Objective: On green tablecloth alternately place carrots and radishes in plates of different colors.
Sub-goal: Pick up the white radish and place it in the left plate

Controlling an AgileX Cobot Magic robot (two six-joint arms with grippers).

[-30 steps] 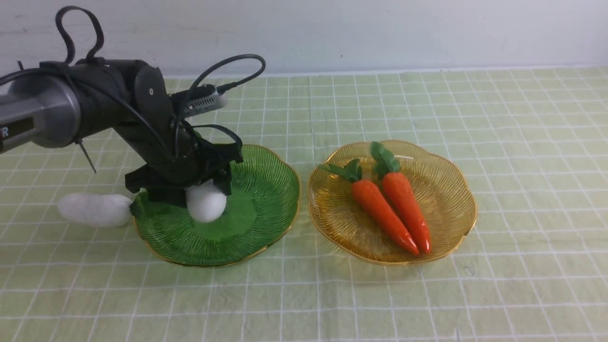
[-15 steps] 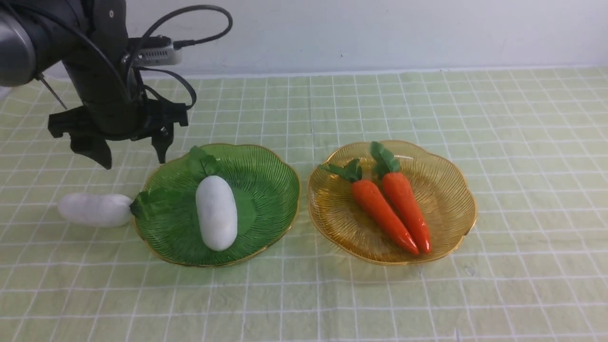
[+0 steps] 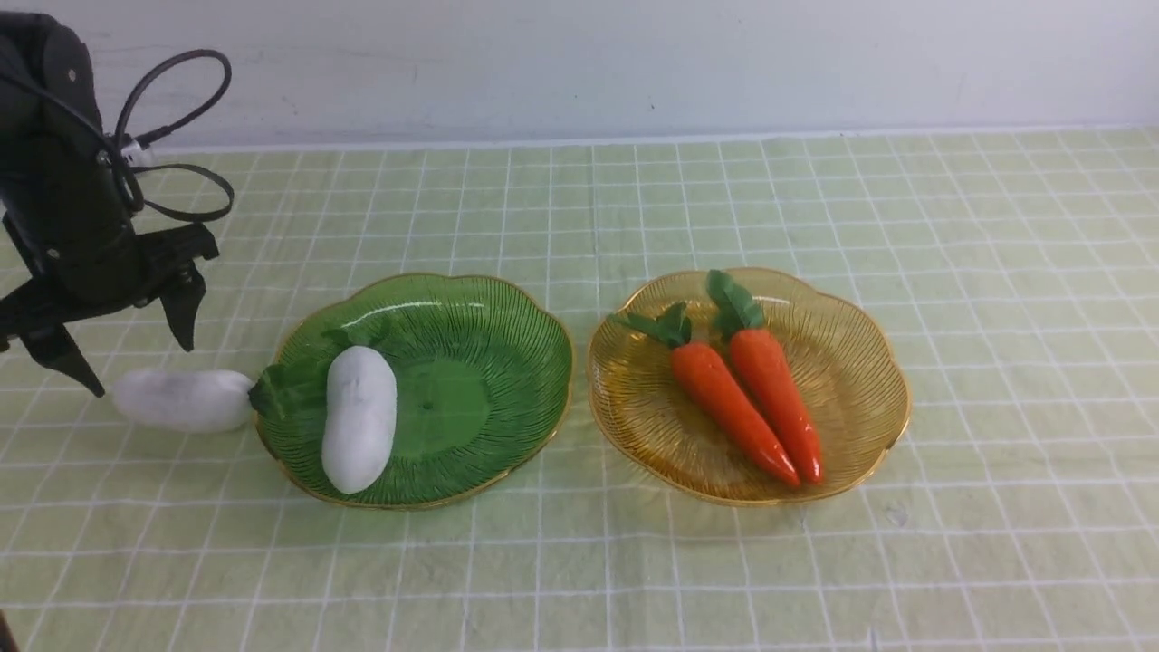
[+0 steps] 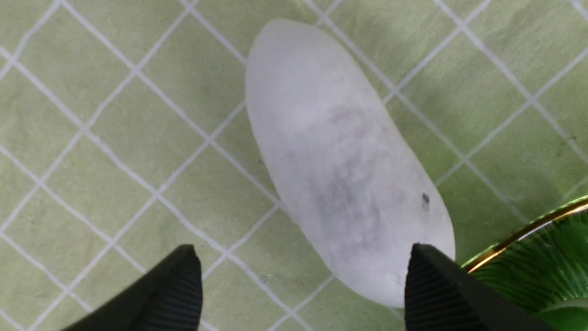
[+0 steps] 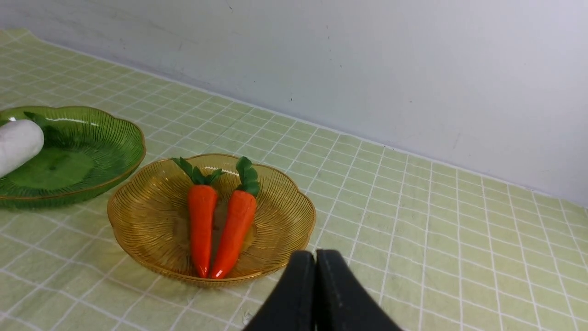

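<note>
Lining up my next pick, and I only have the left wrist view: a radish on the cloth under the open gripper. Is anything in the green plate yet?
Observer: Yes, another radish lies in the green plate, toward its left side.
Operator: Where are the carrots?
Observer: Both carrots lie side by side in the amber plate.
Operator: And the right gripper?
Observer: The right gripper is shut and empty, shown only by its own wrist view.
</note>
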